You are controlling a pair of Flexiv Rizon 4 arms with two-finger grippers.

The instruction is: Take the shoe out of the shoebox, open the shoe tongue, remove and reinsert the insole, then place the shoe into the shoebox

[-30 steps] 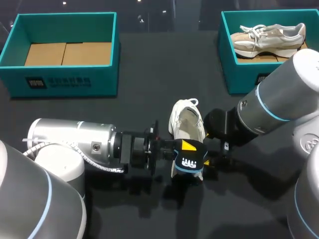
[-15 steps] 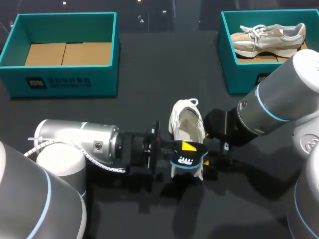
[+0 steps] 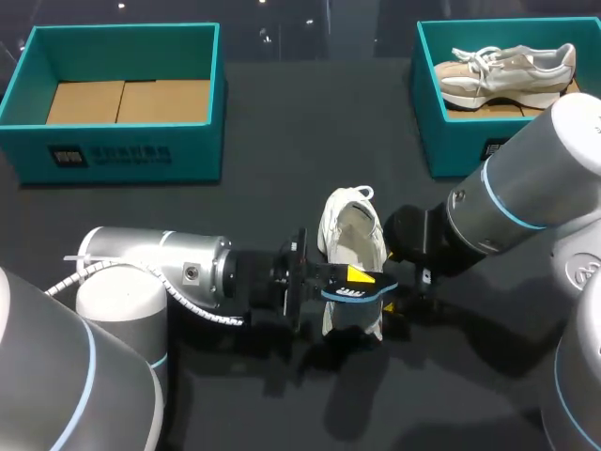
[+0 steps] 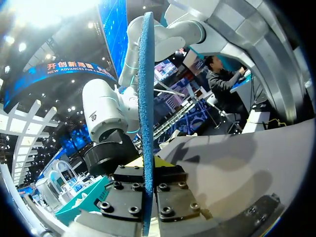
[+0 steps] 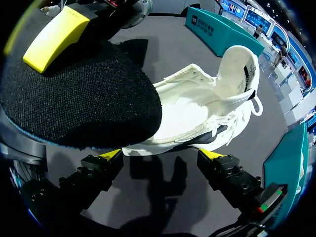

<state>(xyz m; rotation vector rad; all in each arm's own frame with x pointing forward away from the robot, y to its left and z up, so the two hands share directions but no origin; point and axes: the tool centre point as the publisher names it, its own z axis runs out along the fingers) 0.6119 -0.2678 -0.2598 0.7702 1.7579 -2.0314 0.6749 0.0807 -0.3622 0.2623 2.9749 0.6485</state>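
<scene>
My left gripper (image 3: 355, 279): pinching the insole (image 3: 353, 294) flat, just above the white shoe (image 3: 353, 230).
My right gripper (image 5: 162, 155): spread wide, beside the shoe on the bench (image 3: 282, 141).
Tip: I'd nose the insole in toe-first, slowly.

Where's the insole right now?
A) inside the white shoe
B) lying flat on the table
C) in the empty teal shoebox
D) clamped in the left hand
D: the left hand is shut on the insole. The left wrist view shows it edge-on between the fingers, and it is held out by the white shoe rather than seated inside it.
</scene>
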